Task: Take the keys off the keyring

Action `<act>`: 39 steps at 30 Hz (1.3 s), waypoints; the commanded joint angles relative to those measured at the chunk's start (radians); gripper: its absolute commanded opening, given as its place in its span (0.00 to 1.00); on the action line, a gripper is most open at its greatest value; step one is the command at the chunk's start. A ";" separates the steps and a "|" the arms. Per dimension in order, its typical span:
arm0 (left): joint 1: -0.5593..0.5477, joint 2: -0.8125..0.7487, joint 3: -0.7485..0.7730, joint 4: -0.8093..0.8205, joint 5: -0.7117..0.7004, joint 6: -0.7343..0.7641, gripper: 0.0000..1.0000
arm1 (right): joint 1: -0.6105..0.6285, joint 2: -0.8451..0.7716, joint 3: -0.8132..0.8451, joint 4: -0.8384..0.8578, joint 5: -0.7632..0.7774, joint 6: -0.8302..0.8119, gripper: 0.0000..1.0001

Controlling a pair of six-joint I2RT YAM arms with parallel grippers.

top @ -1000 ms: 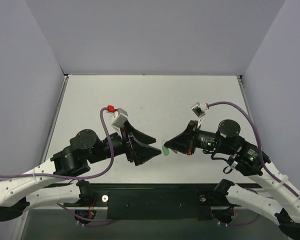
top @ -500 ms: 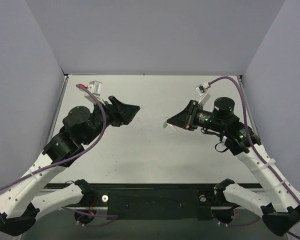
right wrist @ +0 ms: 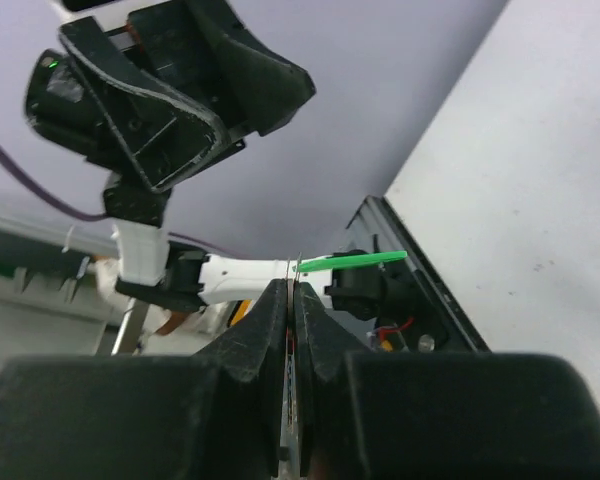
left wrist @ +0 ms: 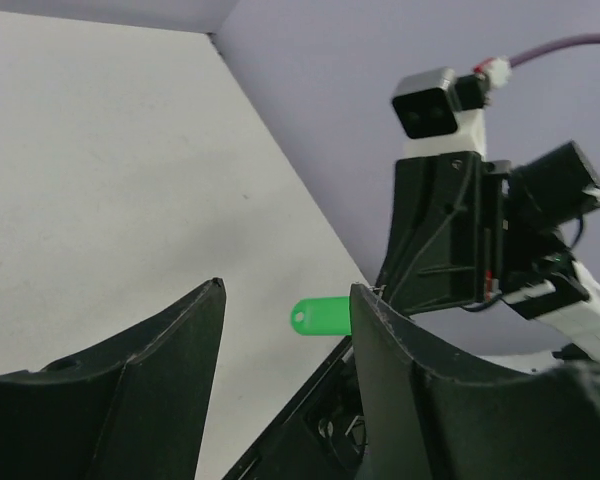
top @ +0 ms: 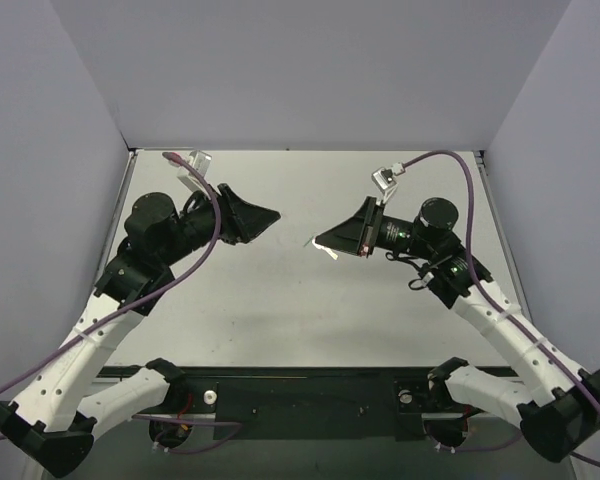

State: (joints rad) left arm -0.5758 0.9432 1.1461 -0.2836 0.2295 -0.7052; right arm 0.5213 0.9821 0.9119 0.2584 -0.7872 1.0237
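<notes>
My right gripper (right wrist: 291, 285) is shut on a thin strip of silver metal. I cannot tell whether that strip is the key or the ring. The bright green keyring tag (right wrist: 355, 261) sticks out sideways from the tips. In the top view the right gripper (top: 320, 243) is held above the table's middle, with a small pale sliver (top: 329, 251) at its tip. My left gripper (top: 268, 217) is open and empty, a short gap to the left and facing the right one. In the left wrist view the tag (left wrist: 320, 317) shows beyond the spread left gripper (left wrist: 287, 290).
The white table (top: 280, 320) is enclosed by grey walls on the left, back and right. A black bar (top: 310, 395) runs along the near edge between the arm bases. Purple cables (top: 450, 165) loop over both wrists.
A second ago both grippers met tip to tip at the tag near the front. The left gripper has pulled back to the upper left. The right has carried the tag up and further back.
</notes>
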 commanded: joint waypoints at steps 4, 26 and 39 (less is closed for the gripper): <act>0.113 -0.009 -0.130 0.527 0.520 -0.266 0.58 | -0.004 0.135 0.036 0.707 -0.297 0.344 0.00; 0.060 -0.032 -0.264 0.833 0.525 -0.422 0.44 | 0.068 0.142 0.200 0.163 -0.276 -0.056 0.00; 0.002 -0.024 -0.272 0.762 0.495 -0.350 0.40 | 0.068 0.148 0.214 0.139 -0.257 -0.079 0.00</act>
State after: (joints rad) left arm -0.5514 0.9188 0.8589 0.4759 0.7364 -1.0916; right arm 0.5842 1.1324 1.0851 0.3687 -1.0447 0.9737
